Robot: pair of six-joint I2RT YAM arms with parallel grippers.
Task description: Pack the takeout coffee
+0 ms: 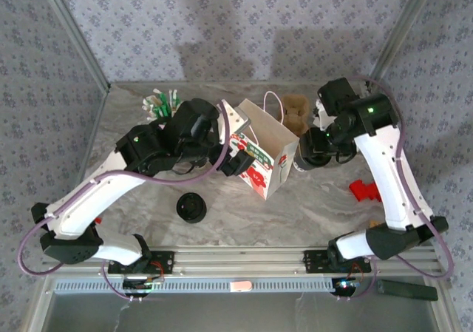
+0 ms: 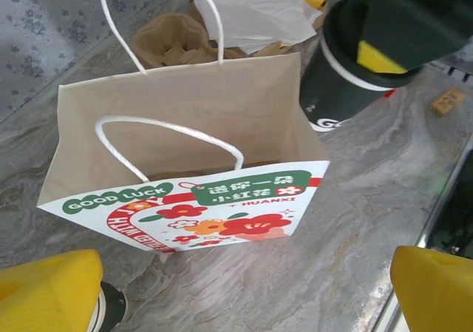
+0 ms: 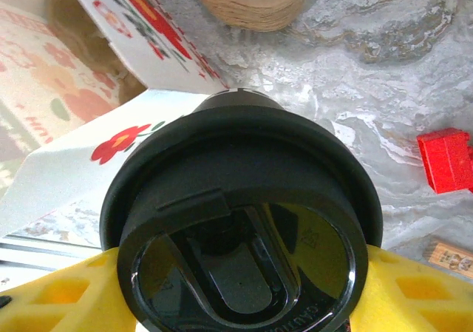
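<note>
We show right fingers (image 3: 66, 295) clamped on the takeout coffee (image 3: 244, 221), three o'clock of the open paper bag (image 1: 260, 158), left fingers (image 2: 44, 291) wide apart, at its nine o'clock.

Just right of paper bag (image 1: 263, 168): takeout coffee (image 1: 305, 160); lids (image 1: 191, 207) before bag, leftward.

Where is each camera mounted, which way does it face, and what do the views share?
Top external: above and behind the bases, looking down on the table; left arm and right arm flank the paper bag.
Left wrist: on the left arm, facing the bag's open mouth; left gripper open, yellow fingertips at the bottom corners.
Right wrist: looks straight down on the lid of the takeout coffee, right gripper clamped on either side.
Shared: both wrist views catch the bag and the coffee.
</note>
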